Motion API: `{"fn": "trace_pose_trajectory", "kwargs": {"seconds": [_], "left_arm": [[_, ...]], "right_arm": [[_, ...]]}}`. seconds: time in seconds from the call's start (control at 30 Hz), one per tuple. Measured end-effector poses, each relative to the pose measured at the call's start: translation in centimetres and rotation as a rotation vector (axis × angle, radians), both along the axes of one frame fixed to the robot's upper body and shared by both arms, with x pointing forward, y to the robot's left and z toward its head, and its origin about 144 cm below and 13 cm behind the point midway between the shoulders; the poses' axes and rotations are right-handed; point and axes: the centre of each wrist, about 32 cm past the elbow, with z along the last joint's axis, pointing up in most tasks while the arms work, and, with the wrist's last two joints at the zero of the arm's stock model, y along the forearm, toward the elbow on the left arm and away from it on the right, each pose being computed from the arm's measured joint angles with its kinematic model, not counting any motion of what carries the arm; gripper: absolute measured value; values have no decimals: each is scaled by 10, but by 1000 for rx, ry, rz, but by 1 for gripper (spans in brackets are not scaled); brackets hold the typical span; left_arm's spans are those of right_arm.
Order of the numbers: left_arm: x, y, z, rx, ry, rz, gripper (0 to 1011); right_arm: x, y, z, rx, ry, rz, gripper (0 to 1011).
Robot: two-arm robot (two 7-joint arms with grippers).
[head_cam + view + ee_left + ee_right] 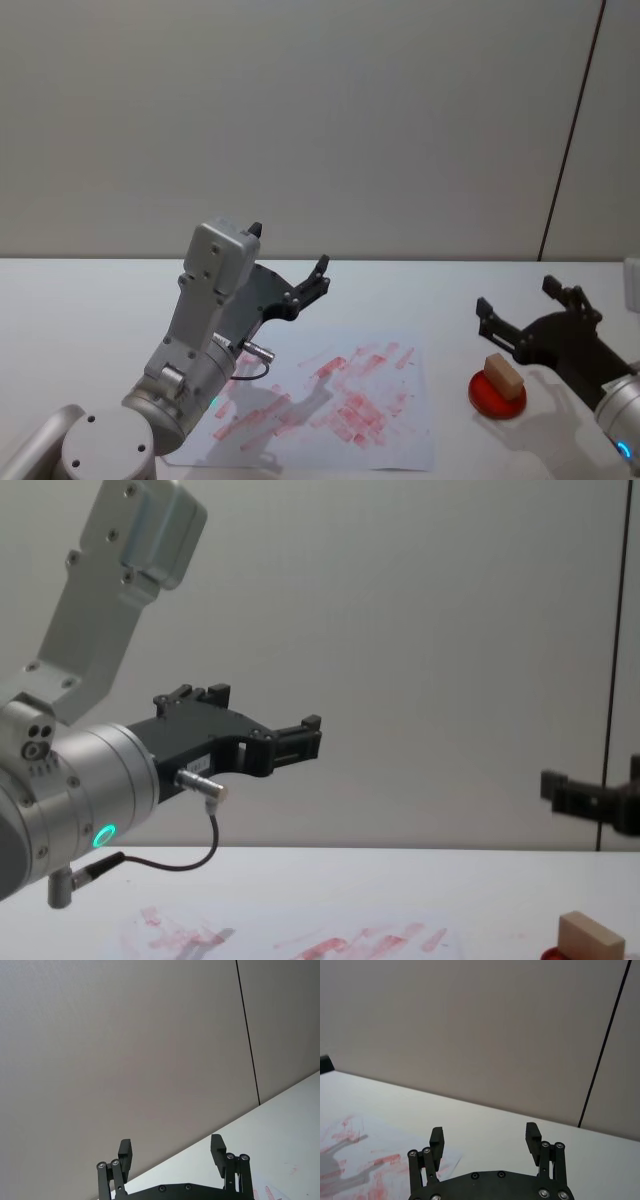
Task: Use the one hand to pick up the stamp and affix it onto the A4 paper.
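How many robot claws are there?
2. The left gripper is open, raised by the A4 paper; the right gripper is open, raised near the stamp.

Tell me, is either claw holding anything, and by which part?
Nothing is held. The left gripper and right gripper are both open and empty; the stamp lies untouched on its red pad.

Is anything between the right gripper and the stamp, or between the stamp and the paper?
Nothing visible. The open right gripper hovers by the stamp on its red pad; bare table runs to the A4 paper. The left gripper is raised well above the table.
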Motion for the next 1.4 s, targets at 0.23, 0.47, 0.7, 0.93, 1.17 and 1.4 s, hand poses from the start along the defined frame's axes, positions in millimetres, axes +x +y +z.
{"fn": "trace_pose_trajectory", "kwargs": {"seconds": [0.23, 0.47, 0.7, 0.93, 1.17, 1.4], "left_arm": [[0, 0, 0, 0, 0, 0, 1002], [0, 0, 0, 0, 0, 0, 1003], [0, 0, 0, 0, 0, 0, 1002], [0, 0, 0, 0, 0, 0, 1002], [0, 0, 0, 0, 0, 0, 1002], [0, 0, 0, 0, 0, 0, 1002]], "right_arm": [[0, -5, -11, -30, 60, 16, 1001], [-2, -8, -23, -65, 109, 28, 1001], [-3, -10, -32, -91, 148, 36, 1001], [-2, -10, -41, -107, 179, 41, 1001], [3, -11, -46, -111, 201, 43, 1001], [7, -11, -51, -110, 217, 42, 923]]}}
